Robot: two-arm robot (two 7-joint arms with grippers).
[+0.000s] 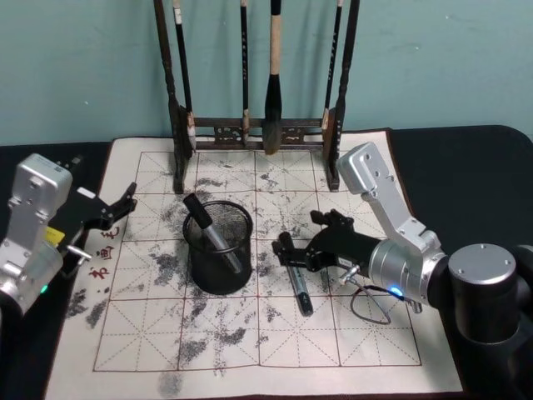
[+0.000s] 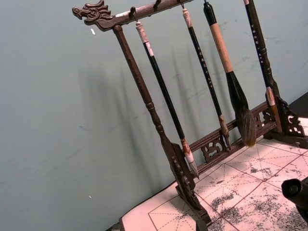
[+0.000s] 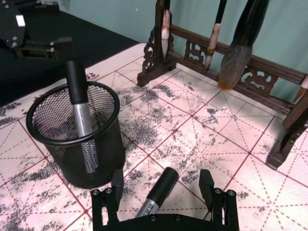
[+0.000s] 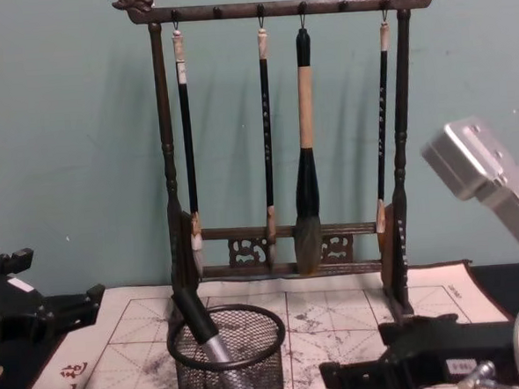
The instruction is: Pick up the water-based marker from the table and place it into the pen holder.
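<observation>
On grid mat, ink-stained: brush rack at rear, well apart. Pen holder upright at centre, 2nd marker leaning inside. Left gripper parked at mat's L edge. Just R of holder, flat: water-based marker, black cap, silver-grey barrel. Straddled by right gripper, jaws wide, nothing clamped.

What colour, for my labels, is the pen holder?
The pen holder is black wire mesh, solid rim; best in the right wrist view.
</observation>
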